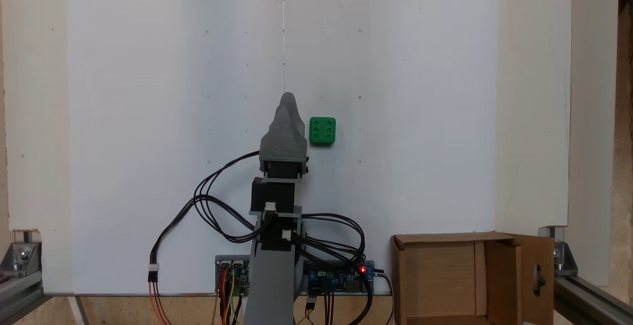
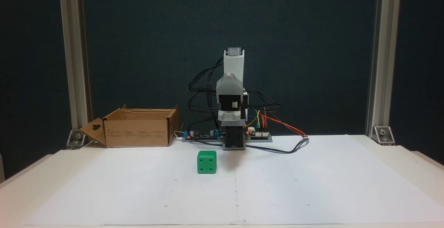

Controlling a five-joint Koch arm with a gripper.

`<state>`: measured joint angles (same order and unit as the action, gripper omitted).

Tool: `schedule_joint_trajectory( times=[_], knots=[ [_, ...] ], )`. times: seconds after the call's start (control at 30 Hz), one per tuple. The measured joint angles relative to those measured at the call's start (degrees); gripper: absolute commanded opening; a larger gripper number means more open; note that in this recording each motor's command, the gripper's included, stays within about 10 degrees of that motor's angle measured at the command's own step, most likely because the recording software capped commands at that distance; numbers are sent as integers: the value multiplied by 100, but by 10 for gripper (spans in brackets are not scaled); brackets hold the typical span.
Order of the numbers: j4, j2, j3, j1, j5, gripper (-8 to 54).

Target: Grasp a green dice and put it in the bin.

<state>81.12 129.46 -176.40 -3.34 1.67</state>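
Note:
The green dice [image 1: 322,130] [image 2: 206,162] rests on the white paper, six pips up in the fixed view from above. My grey gripper [image 1: 288,98] [image 2: 229,85] is held above the table just beside the dice, without touching it. Its jaws are pressed together with no gap and nothing between them. The brown cardboard bin [image 1: 445,238] [image 2: 138,127] stands open near the arm's base, and its handle-hole flap [image 1: 536,275] [image 2: 93,131] is folded outward. Nothing shows inside the bin.
Circuit boards [image 1: 341,278] [image 2: 258,135] with red lights and loose cables [image 1: 207,206] [image 2: 288,148] lie around the arm's base. Aluminium frame posts [image 2: 73,58] stand at the table's corners. White paper [image 1: 148,117] covers the work surface.

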Motion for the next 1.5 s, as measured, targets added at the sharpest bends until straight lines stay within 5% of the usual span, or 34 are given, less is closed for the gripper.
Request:
schedule_joint_trajectory(
  times=[1.0,1.5],
  knots=[
    [-149,0,9,79,0,440],
    [-4852,0,1828,79,0,439]
  ],
)
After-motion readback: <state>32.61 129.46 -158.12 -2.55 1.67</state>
